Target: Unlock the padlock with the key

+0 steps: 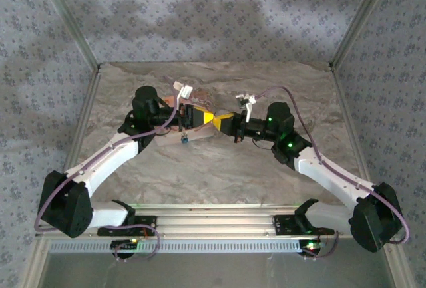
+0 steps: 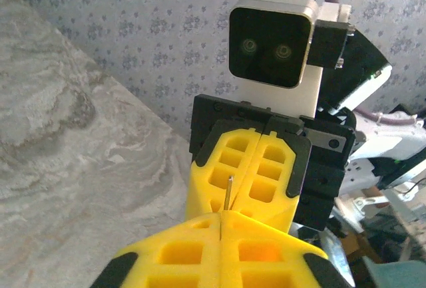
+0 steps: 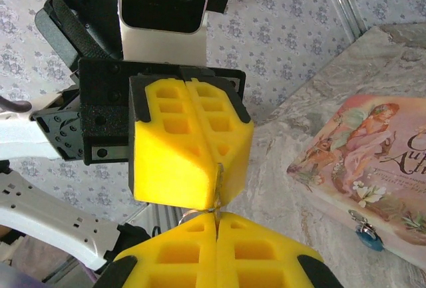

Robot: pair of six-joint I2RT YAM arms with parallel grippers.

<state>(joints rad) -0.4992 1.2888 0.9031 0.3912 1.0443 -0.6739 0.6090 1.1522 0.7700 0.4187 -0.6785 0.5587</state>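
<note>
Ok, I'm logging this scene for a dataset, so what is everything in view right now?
padlock: one, teal-blue, at the clasp on the box's side
key: one, thin silver metal, between the two sets of fingertips
box: one, pink with a fairy and flower print, on the table beside the grippers
table: one, marbled beige-grey, under everything
walls: three, blue-grey floral, left, back and right of the table
left gripper: one, yellow fingers, shut on the key, mid-table
right gripper: one, yellow fingers, shut, tip to tip with the left gripper
arms: two, white and black, reaching in from the near edge
</note>
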